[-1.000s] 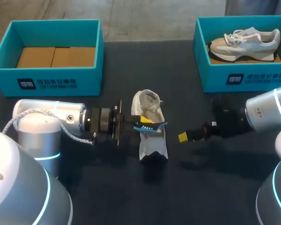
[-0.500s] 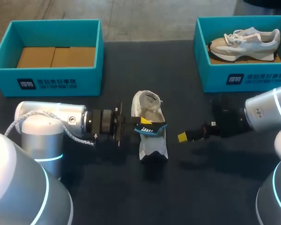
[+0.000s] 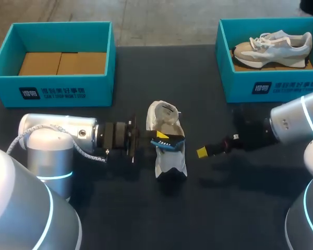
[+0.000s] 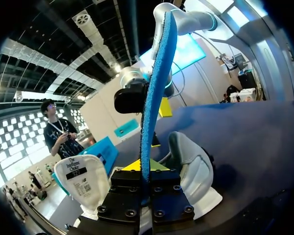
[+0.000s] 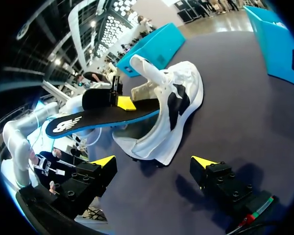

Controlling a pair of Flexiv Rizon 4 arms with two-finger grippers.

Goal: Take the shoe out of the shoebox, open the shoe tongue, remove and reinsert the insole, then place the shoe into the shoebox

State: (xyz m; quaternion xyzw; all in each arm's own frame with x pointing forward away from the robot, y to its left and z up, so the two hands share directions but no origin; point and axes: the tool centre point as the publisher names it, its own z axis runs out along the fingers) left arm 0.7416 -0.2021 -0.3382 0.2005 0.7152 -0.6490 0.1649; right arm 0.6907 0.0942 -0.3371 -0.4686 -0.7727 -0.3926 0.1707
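insole (image 3: pixel 169 141) pinched in the closed left gripper (image 3: pixel 160 136) stands upright over the shoe (image 3: pixel 170 160), mid table (image 3: pixel 146 219), long axis running up and down; right gripper (image 5: pixel 154 169), wide open and empty, hangs just beside.

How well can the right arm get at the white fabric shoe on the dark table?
Probably yes. The right gripper is open and points at the white fabric shoe, with only dark table between. The left gripper holds the black and blue insole over the shoe, but its near side looks free.
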